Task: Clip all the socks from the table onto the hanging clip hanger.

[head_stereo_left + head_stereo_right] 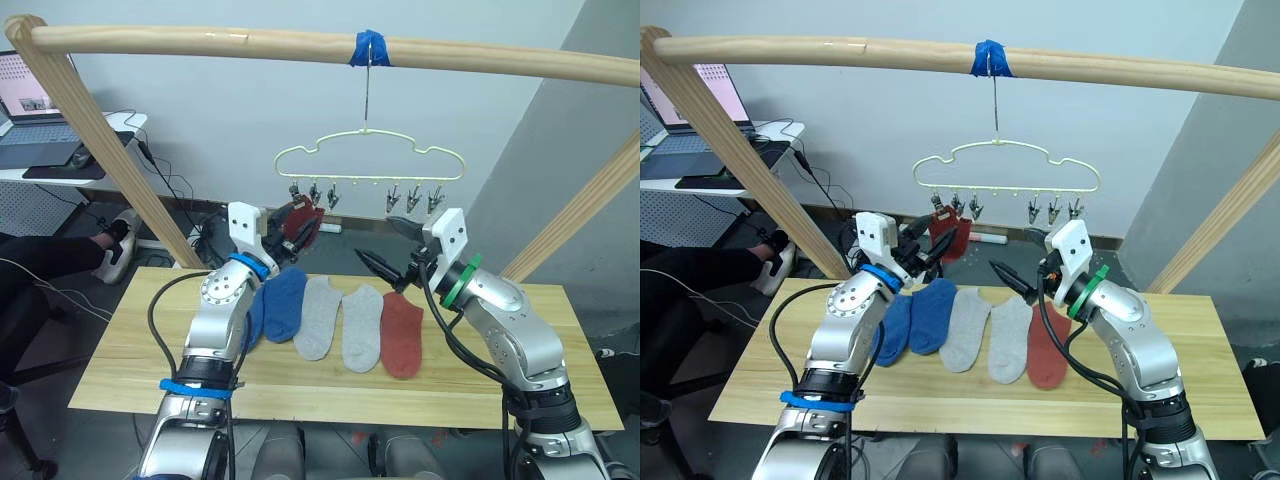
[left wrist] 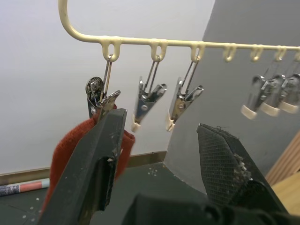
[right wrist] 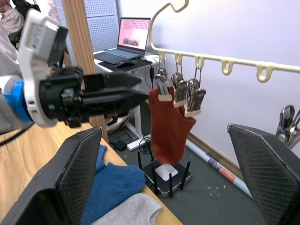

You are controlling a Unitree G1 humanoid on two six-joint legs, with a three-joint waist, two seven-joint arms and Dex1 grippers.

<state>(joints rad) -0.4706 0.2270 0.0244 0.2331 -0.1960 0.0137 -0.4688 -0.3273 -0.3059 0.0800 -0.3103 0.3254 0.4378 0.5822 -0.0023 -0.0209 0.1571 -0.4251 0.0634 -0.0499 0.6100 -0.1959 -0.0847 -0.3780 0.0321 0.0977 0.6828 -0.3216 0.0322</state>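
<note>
The pale clip hanger [image 1: 370, 150] hangs from the rail by its hook. One rust red sock [image 1: 303, 225] dangles from its leftmost clip [image 2: 101, 96]; the other clips [image 2: 147, 101] hang bare. On the table [image 1: 130, 370] lie two blue socks [image 1: 283, 303], two grey socks [image 1: 318, 315] and a red sock [image 1: 402, 333] in a row. My left gripper [image 1: 290, 235] is raised right beside the hanging red sock, open, one finger [image 2: 101, 159] in front of the sock. My right gripper [image 1: 392, 248] is open under the hanger's right half, above the grey socks.
A thick wooden rail [image 1: 200, 42] with blue tape [image 1: 369, 48] spans overhead on slanted posts [image 1: 100, 140]. A white desk with a laptop [image 1: 30, 110] stands at the far left. A person's leg and shoe [image 1: 115, 245] show beside it. A small black device [image 3: 164, 176] sits on the floor behind the table.
</note>
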